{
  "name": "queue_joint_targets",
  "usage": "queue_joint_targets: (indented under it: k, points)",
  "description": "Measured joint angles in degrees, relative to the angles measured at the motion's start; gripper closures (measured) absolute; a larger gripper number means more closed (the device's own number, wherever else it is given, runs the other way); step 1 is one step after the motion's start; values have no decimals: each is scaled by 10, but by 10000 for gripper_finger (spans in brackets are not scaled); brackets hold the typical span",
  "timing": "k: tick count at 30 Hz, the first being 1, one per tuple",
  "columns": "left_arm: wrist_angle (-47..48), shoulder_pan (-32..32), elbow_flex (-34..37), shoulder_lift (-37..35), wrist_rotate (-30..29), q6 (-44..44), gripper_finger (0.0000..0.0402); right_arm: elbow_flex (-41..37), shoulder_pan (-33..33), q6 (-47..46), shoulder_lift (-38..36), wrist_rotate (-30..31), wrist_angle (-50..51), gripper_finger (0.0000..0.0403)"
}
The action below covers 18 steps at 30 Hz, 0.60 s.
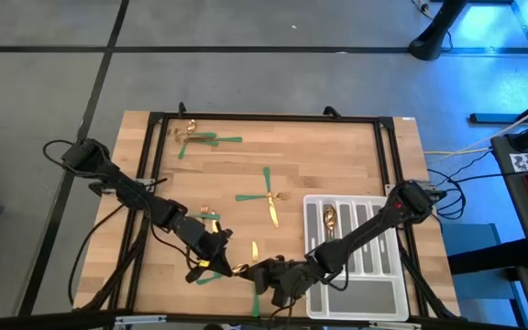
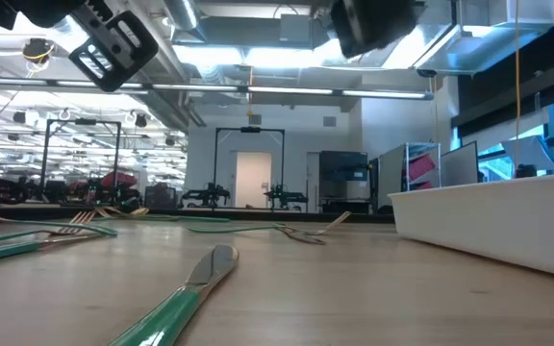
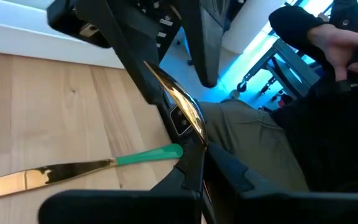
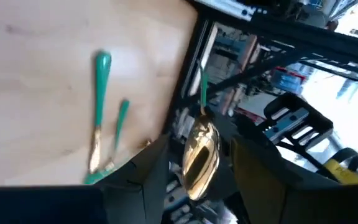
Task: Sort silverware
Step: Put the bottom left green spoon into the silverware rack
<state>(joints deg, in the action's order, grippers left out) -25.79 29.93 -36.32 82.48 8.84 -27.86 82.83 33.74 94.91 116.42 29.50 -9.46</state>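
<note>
A gold-headed spoon (image 4: pixel 199 157) with a green handle hangs above the table's near edge between both arms. My left gripper (image 1: pixel 220 259) is shut on it. My right gripper (image 4: pixel 201 177) is open, one finger on either side of the spoon's bowl; I cannot tell whether they touch it. A green-handled knife (image 3: pixel 73 169) lies flat on the wood below. More silverware lies on the table: a cluster (image 1: pixel 195 139) at the far left and a crossed pair (image 1: pixel 269 194) in the middle. My left gripper pinches the spoon between its two fingers (image 3: pixel 188 171), which cover the place of contact. The gold part (image 3: pixel 185 106) sticks out past the fingertips toward the right gripper. The spoon is lifted clear of the table and slants a little downward.
The pale divided tray (image 1: pixel 379 293) stands at the near right with a gold spoon (image 1: pixel 331 218) in one slot. A black frame (image 1: pixel 273 117) runs along the table's far and side edges. A person's hand (image 3: pixel 347 43) shows beyond the near edge. A knife (image 2: pixel 176 298) lies near the low camera.
</note>
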Motion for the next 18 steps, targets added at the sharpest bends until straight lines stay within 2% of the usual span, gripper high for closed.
queue_joint_targets:
  k: [3, 9, 18]
  points:
    - [0, 0, 0, 0, 0, 7, 398, 0, -3, 40, 7, 20, -1, 230]
    - [-1, 0, 0, 0, 0, 9, 398, 0, -8, 84, 9, -1, -12, 240]
    - [-1, -1, 0, 0, 0, 12, 398, 0, -8, 90, 9, -6, -28, 317]
